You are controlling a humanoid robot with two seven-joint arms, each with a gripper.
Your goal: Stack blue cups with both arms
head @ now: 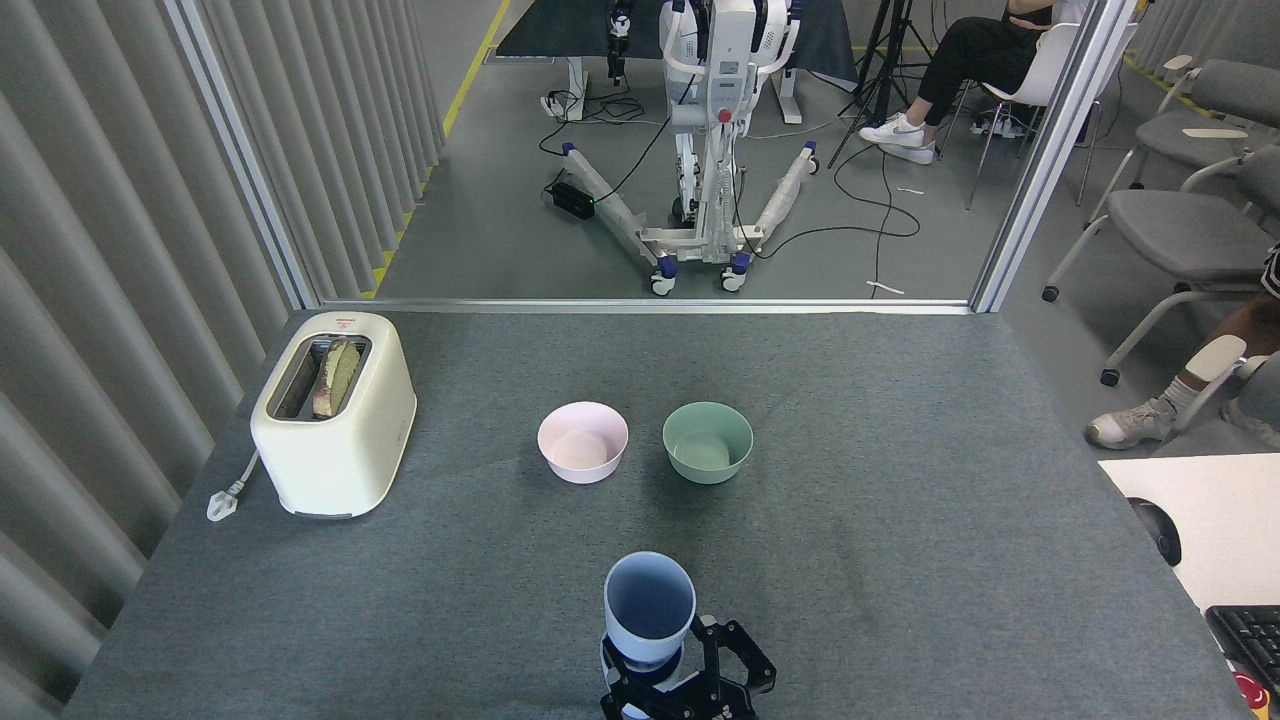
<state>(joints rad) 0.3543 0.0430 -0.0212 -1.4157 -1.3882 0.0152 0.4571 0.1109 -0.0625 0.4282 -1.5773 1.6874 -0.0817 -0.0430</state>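
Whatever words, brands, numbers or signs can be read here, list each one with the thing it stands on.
No text can be read in this picture.
Toaster: a small reddish mark on its far top edge, too small to read.
Keyboard: key legends, too small to read.
Blue cups and both bowls: plain, no marking.

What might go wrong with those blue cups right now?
1. The top cup sits only partway in the lower cup, so it might tip or jam.
2. Both are held in the air near the table's front edge; if the right gripper opens, they could fall.
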